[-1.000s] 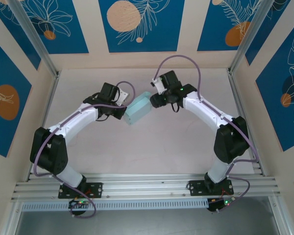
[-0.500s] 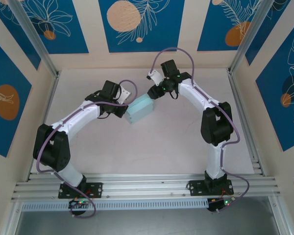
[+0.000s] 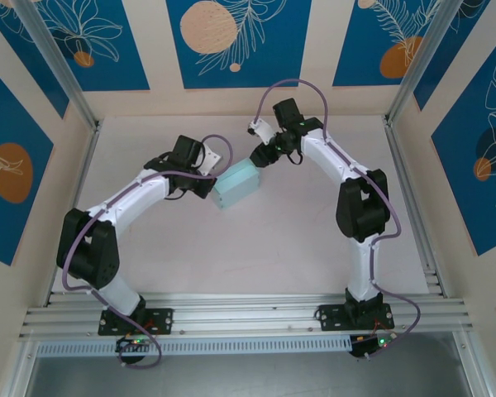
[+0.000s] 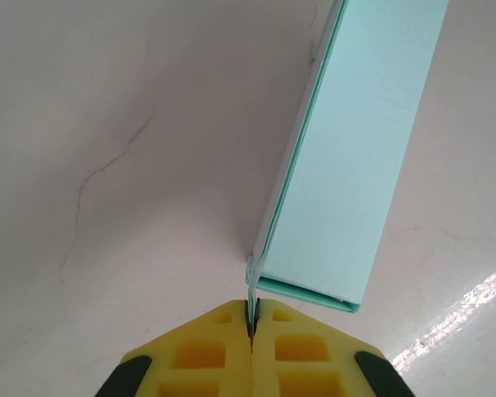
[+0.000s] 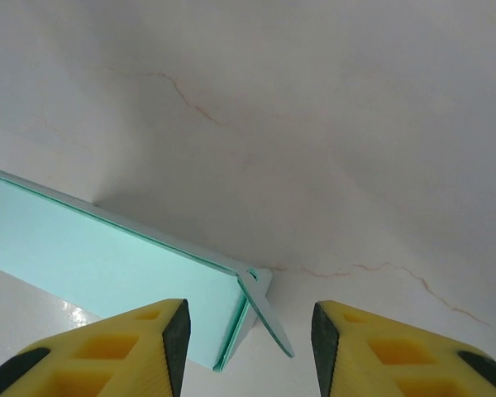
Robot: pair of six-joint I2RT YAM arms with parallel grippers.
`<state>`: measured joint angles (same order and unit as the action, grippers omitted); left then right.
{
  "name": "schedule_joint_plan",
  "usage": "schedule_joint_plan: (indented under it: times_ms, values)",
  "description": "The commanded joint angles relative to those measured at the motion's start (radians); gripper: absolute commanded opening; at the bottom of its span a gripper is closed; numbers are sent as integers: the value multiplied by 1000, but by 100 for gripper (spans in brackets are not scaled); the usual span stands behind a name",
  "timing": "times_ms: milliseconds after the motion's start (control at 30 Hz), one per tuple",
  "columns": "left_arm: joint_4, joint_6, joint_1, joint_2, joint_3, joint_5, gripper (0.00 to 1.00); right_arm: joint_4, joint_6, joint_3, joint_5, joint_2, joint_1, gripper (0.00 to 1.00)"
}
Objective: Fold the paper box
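Now the paper box [image 3: 236, 184] sits on the table [image 3: 273, 248], nearer its far edge, between both arms. The left gripper [image 4: 253, 318] is pinched closed on a thin flap at the box's corner. The right gripper [image 5: 250, 318] hangs spread wide over the opposite end's loose flap, holding nothing.

Pale-blue paper box [image 3: 236, 184] on table [image 3: 273, 248], between left tool [image 3: 207, 187] and right tool [image 3: 257, 157].

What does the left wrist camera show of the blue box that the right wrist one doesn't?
Left wrist view: the left gripper pinched shut on a thin edge of the paper box. Right wrist view: the right gripper open, a loose corner flap just ahead of it. Both: the pale blue box on the veined white table.
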<state>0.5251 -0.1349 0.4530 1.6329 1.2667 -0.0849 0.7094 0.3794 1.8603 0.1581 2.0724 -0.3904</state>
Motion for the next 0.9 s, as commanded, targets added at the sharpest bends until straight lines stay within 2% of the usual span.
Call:
schedule_joint_plan:
  times_ms: [0, 133, 333, 433, 667, 867]
  values:
    - [47, -22, 8, 28, 14, -16, 0, 39, 21, 50, 29, 29, -1, 45]
    - [46, -21, 9, 31, 15, -16, 0, 61, 24, 77, 32, 52, -3, 41]
    - [40, 12, 9, 32, 16, 7, 0, 68, -7, 68, 11, 40, -8, 18]
    - [10, 71, 9, 25, 8, 24, 0, 56, -35, 32, -38, 12, -22, 10]
    - [-92, 230, 12, 18, -12, 4, 0, -15, -200, -70, -241, -49, -100, 4]
    - [-138, 297, 22, 15, -27, 32, 0, -73, -348, -157, -341, -86, -152, 0]
